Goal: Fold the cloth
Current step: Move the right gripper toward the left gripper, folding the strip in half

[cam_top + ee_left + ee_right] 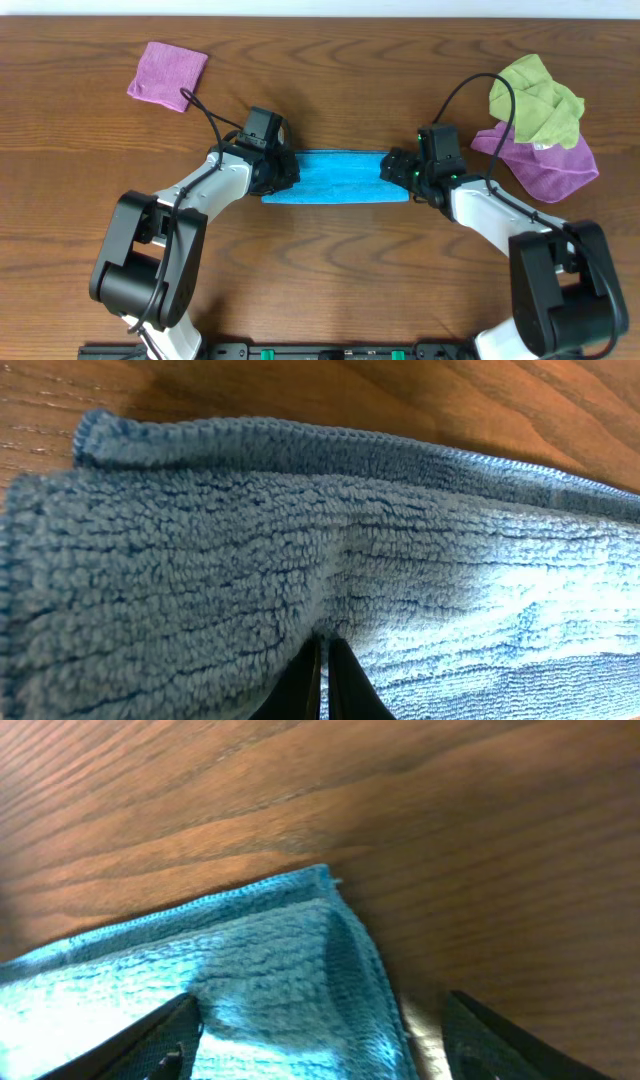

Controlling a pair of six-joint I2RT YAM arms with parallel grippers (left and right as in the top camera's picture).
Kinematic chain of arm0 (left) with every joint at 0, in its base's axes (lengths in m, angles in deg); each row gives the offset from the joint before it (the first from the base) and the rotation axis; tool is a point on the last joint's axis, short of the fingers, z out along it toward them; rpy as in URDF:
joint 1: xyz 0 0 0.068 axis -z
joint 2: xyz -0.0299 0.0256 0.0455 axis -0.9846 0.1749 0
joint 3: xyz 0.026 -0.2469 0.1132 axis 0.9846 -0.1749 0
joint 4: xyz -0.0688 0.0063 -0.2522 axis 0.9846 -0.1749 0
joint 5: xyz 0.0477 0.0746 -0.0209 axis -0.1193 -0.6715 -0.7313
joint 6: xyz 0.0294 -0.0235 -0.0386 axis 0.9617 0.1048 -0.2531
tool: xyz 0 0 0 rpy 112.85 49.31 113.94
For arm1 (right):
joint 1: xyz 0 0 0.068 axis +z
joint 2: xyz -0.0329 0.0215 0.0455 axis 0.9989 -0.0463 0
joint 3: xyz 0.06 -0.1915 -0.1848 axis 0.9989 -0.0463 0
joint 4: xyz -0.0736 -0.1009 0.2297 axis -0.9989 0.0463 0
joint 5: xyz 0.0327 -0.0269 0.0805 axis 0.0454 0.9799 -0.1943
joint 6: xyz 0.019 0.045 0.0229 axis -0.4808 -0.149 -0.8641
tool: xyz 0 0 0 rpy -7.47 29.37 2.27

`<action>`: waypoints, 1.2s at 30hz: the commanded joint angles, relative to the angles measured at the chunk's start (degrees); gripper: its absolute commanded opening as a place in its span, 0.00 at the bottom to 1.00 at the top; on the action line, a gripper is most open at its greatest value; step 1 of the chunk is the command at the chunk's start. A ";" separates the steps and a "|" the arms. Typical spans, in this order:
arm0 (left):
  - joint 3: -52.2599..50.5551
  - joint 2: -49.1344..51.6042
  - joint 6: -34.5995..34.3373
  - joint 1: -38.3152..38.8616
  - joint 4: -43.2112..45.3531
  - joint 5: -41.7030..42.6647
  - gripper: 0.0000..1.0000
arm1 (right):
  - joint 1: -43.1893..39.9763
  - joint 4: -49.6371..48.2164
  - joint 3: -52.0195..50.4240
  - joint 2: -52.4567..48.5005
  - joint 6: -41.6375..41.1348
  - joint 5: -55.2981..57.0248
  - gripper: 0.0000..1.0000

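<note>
The blue cloth [335,178] lies mid-table, folded into a long narrow strip. My left gripper [283,172] is at its left end. In the left wrist view the two fingers [325,660] are pressed together, with the cloth [300,530] puckered at their tips. My right gripper [395,168] is at the strip's right end. In the right wrist view its fingers [322,1010] are spread wide, one over the cloth [260,960] and one over bare wood, straddling the cloth's right edge without holding it.
A folded purple cloth [167,75] lies at the far left. A crumpled green cloth [535,100] lies on a crumpled purple cloth [550,168] at the far right, close behind my right arm. The table [330,270] is dark wood.
</note>
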 commanded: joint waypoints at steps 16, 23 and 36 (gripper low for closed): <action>0.96 0.42 -2.21 -0.09 -0.28 -1.22 0.06 | -0.48 -4.55 0.00 1.77 0.44 -8.87 0.01; 0.96 0.42 -2.40 -0.09 -0.26 -1.18 0.06 | 0.44 -3.78 0.07 9.27 0.35 -9.97 0.01; 0.96 0.42 -3.08 -0.09 0.44 -1.20 0.06 | 12.20 -5.53 6.88 6.19 0.42 -7.08 0.01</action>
